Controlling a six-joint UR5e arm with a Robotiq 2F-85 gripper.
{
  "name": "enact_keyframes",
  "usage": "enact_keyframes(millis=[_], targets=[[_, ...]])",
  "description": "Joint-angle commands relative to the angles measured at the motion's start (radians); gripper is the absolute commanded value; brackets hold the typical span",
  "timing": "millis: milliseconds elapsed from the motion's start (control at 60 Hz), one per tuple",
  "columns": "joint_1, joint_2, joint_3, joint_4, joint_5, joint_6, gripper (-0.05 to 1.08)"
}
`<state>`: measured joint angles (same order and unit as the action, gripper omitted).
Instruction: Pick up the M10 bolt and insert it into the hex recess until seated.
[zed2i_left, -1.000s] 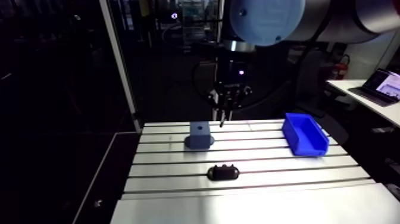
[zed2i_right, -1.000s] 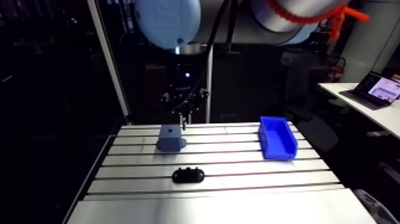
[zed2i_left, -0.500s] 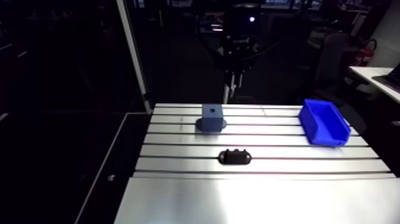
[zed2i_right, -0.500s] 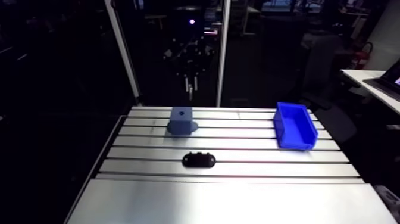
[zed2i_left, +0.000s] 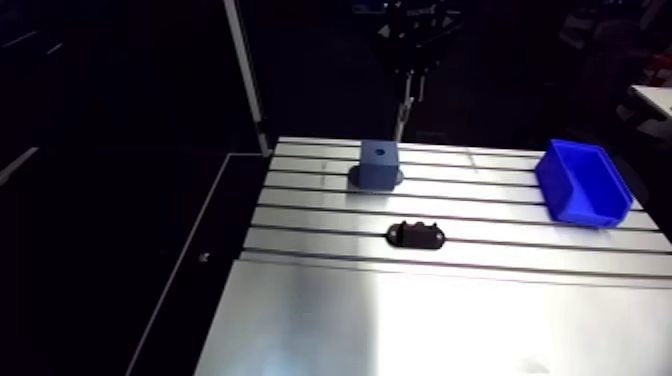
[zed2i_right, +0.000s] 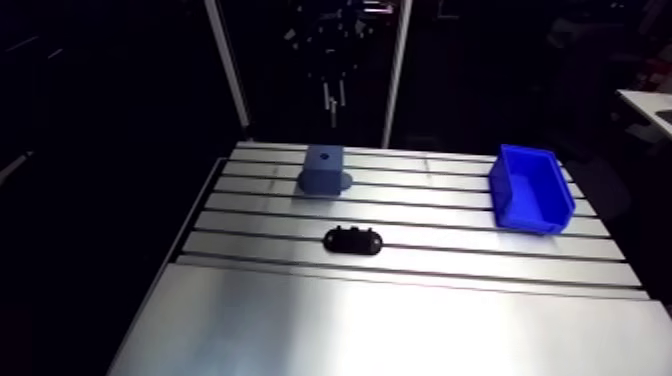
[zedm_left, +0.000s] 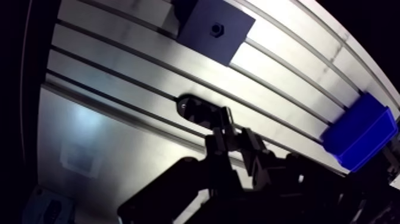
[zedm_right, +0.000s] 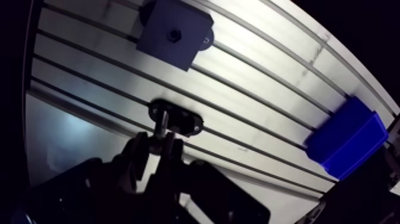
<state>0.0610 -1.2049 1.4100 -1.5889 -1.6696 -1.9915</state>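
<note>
The jaws are pinching the bolt (zedm_right: 159, 125) well clear of the block (zedm_right: 186, 49), so picking is looking done, while seating it in the block's hex recess (zedm_right: 173, 34) is remaining.

A slotted aluminium table (zed2i_left: 330, 225) fills the middle of the arm view, its dark grooves running side to side. Its near part is a smooth plate (zed2i_left: 420, 320) without slots, which catches a broad, pale glare from light overhead. A pale upright post (zed2i_right: 226, 70) rises at the far left corner, and a second post (zed2i_right: 398, 70) stands further along the far edge. A dark panel (zed2i_left: 190, 270) adjoins the table's left side. Beyond the table the room is dim, almost black.
</note>
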Motion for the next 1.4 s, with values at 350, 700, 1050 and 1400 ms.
enact_keyframes(millis=[350, 700, 1050, 1400], targets=[[0.051, 0.078, -0.030, -0.042, -0.005, 0.004, 0.89], [0.046, 0.116, -0.058, -0.041, 0.001, 0.003, 0.91], [0.042, 0.149, -0.097, -0.026, 0.001, 0.000, 0.91], [0.028, 0.161, -0.100, -0.032, -0.003, -0.044, 0.91]])
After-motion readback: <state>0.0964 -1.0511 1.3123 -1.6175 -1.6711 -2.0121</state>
